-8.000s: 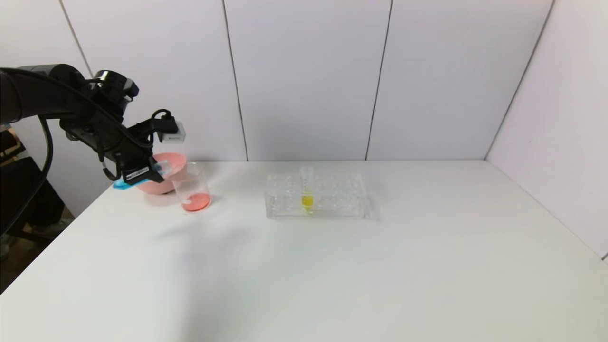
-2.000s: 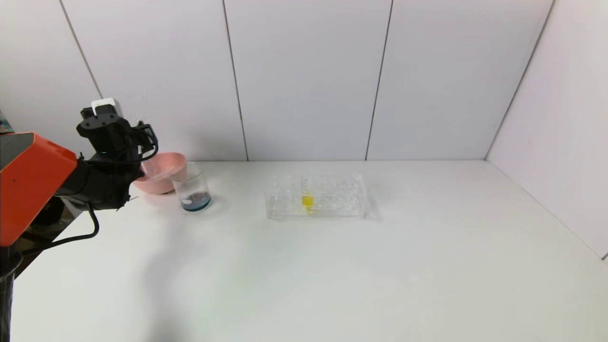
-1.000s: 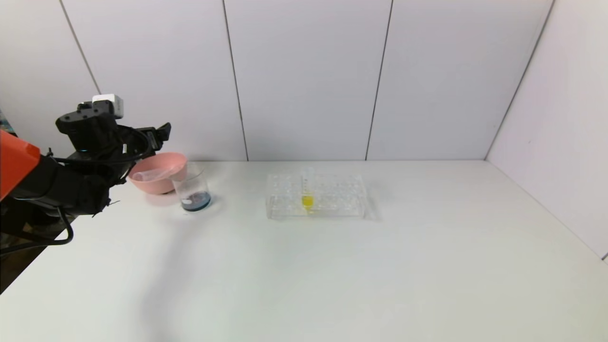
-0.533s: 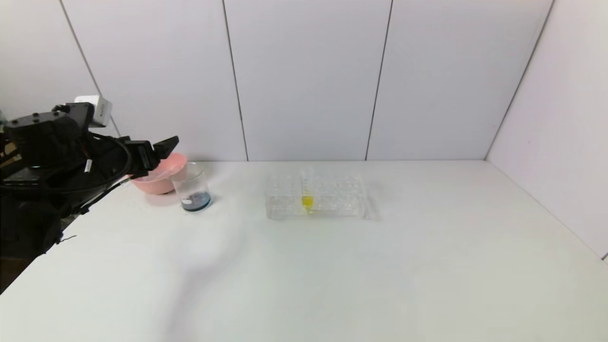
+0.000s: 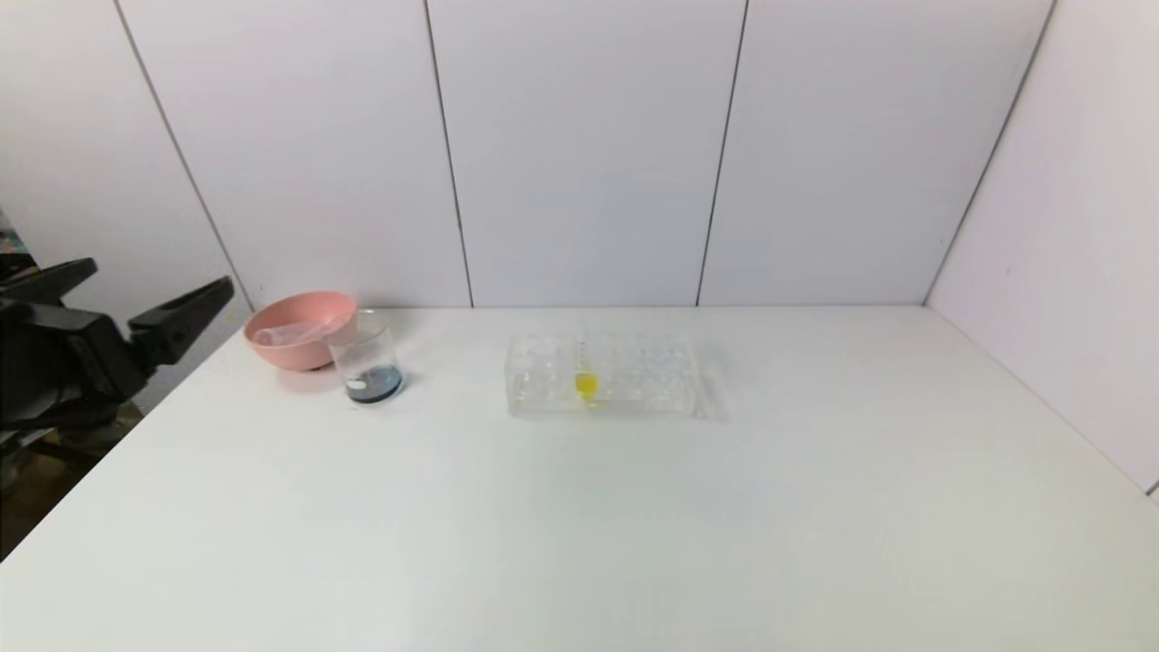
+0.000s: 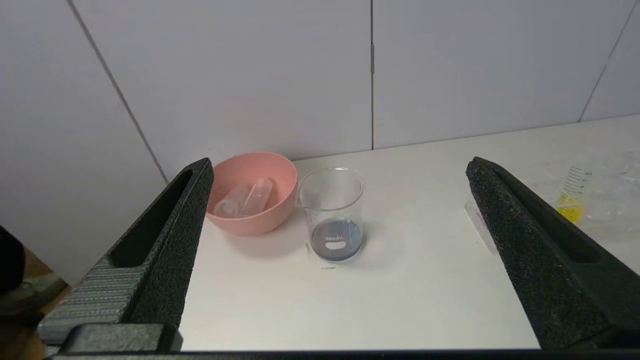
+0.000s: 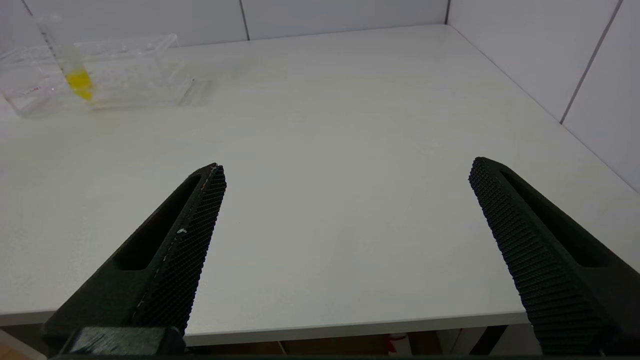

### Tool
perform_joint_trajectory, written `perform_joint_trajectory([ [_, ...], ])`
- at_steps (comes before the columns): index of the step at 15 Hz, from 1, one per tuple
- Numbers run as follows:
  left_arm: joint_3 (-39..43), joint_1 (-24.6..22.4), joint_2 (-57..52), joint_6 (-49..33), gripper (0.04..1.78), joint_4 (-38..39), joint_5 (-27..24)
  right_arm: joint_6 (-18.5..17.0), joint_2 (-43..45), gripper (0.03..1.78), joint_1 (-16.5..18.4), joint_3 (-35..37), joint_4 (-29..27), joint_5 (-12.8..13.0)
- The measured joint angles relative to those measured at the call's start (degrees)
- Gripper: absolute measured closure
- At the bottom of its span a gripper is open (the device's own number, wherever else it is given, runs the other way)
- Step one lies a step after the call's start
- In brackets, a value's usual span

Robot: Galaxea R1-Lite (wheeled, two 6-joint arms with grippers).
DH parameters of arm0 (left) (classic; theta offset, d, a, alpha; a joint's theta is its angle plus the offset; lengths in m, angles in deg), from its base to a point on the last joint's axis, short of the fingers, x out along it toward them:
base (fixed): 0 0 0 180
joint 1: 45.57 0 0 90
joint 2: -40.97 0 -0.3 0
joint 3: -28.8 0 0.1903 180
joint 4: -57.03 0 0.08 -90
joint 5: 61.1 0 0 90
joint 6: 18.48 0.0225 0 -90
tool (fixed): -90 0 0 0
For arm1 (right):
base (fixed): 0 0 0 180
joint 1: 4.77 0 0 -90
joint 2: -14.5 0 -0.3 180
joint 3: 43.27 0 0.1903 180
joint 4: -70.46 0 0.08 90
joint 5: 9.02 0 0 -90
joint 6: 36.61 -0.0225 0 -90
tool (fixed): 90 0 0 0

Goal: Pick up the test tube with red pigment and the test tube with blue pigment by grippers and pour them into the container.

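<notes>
We note the left black pointed-finger tool (image 5: 149, 294) off the white tabletop's (image 5: 579, 525) left edge, spread wide and empty; the right black tool (image 7: 345, 167) hangs over the near right edge, likewise spread and empty; the small clear glass beaker (image 5: 367, 367) stands upright beside the pink round bowl (image 5: 299, 328), dark bluish liquid at its bottom; two emptied clear tubes (image 6: 247, 196) lie in the bowl, which was red or blue we cannot tell; a yellow-filled tube (image 5: 585, 371) stands in the clear plastic rack (image 5: 602, 373).
</notes>
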Motion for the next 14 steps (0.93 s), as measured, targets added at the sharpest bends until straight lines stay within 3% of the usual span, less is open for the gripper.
perform_joint_trajectory([
  [8,-2.49,0.07,-38.32,1.84,0.06,-28.83,1.72,-0.02,0.00,0.04,0.00,0.00,-0.02,0.00],
  [11,-0.15,-0.17,-49.88,1.62,0.06,-33.18,1.91,-0.02,0.00,0.04,0.00,0.00,-0.02,0.00],
  [14,5.57,-0.52,-58.93,0.91,0.06,-31.12,2.82,-0.02,0.00,0.04,0.00,0.00,0.00,0.00],
])
